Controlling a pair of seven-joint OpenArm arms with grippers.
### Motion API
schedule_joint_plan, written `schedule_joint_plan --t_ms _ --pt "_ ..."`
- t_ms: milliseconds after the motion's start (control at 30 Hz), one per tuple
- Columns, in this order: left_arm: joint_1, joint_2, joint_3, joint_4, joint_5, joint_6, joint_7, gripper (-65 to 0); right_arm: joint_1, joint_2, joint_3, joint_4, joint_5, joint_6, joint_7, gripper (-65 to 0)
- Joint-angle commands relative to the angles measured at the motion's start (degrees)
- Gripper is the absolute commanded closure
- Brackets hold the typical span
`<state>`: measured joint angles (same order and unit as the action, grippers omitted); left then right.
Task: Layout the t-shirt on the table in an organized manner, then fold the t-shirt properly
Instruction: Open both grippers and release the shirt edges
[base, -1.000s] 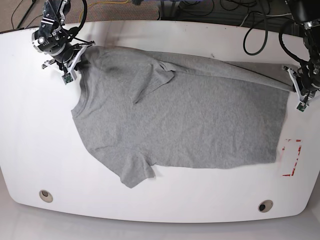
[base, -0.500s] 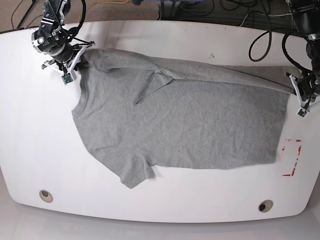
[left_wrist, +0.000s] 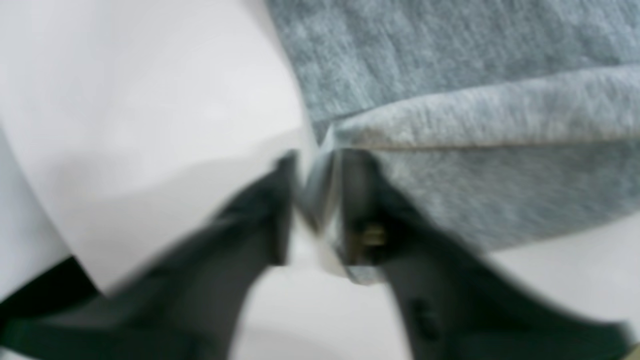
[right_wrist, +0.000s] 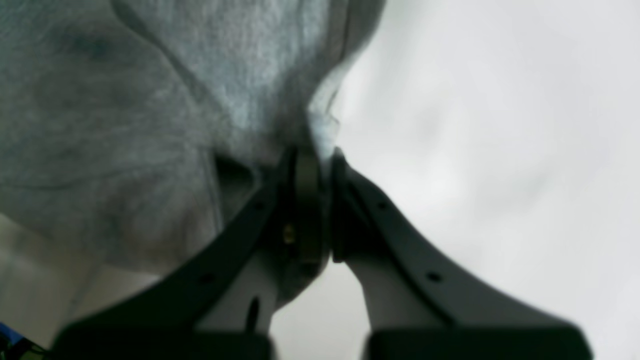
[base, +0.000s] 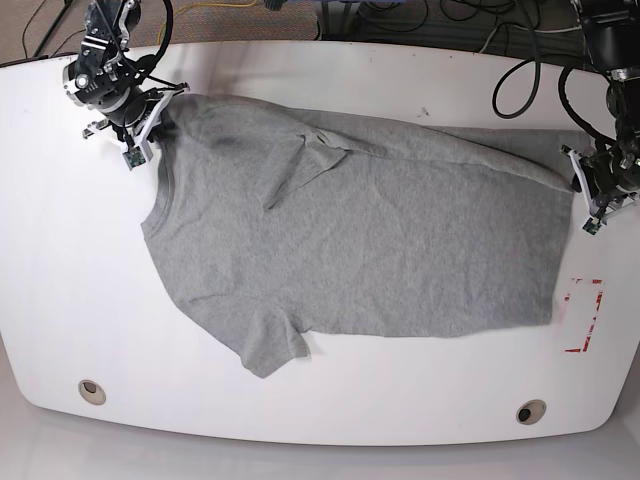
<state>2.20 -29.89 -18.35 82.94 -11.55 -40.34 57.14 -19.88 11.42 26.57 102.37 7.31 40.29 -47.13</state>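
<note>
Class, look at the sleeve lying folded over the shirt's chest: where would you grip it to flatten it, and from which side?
Grip the folded sleeve at its free pointed tip near the chest, coming from above. That flap lies doubled over the t-shirt, so its tip is probably the only loose edge to pinch and draw back toward the table's far edge. Only the right gripper is still holding a shirt corner.

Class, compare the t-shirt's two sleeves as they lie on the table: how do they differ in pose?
The near sleeve lies spread flat, pointing off the t-shirt toward the table's front edge. The far sleeve is folded inward onto the chest, creased and bunched. The near sleeve rests on the bare table; the far one on fabric. Both are short and grey.
</note>
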Motion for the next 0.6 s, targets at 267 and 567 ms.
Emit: schedule_joint_plan --t_ms 267,567 --pt "-2.2 -2.2 -0.4 -0.5 0.4 0.3 -2.4 -39.2 0.8 0.9 0.3 1.0 -0.1 -0.3 0.6 -0.8" --pt "-4.4 -4.8 -0.9 2.1 0.0 0.3 -2.4 -39.4 1.5 0.6 0.3 1.6 -3.7 -0.3 0.7 -28.5"
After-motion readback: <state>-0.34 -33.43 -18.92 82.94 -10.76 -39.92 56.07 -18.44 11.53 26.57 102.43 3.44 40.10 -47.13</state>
